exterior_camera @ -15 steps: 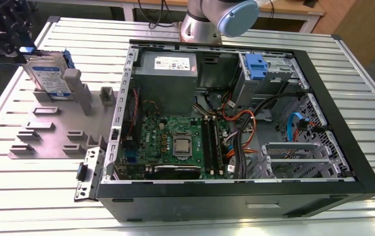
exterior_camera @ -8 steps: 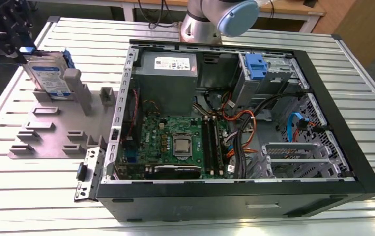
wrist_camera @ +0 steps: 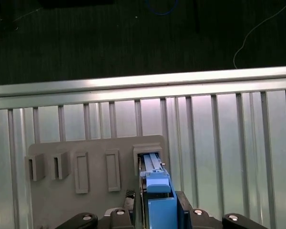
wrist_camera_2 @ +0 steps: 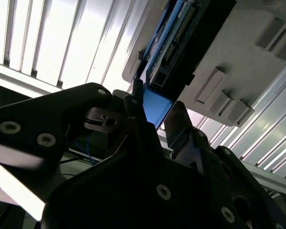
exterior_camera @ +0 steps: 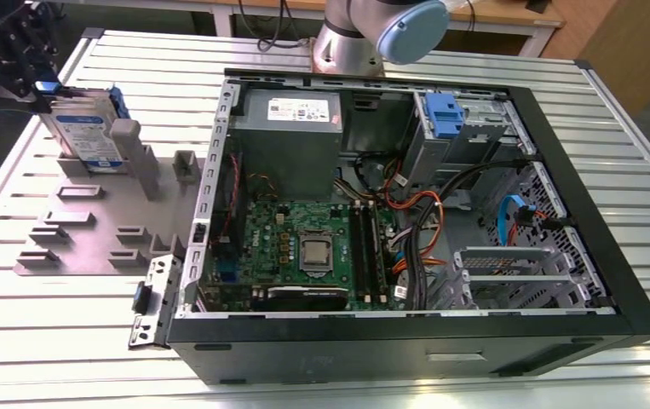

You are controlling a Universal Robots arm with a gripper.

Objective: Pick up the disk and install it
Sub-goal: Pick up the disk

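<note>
Plainly, your trouble spots run from big to small. The ribbed aluminium table (exterior_camera: 597,111) carries everything. The open black computer tower case (exterior_camera: 416,358), lying on its side, fills the exterior view's right. Loose orange and blue cables (exterior_camera: 433,213) sprawl across its inside, and I judge they could snag anything brought in low.

On the exterior view's left, beside the case, lies the flat grey fixture plate (exterior_camera: 97,230) with raised slot blocks. The flat silver-grey disk (exterior_camera: 83,132), framed by its blue plastic carrier, stands upright in a far slot of that plate. Your black two-finger gripper (wrist_camera_2: 155,109) sits at its top end. In both wrist views the fingers (wrist_camera: 182,210) press the blue carrier from either side, so I take it as clamped on the disk.

The hold is on a narrow plastic edge. A tilted pull may jam the disk in the slot, drag the plate along, or let the carrier slip out.
</note>
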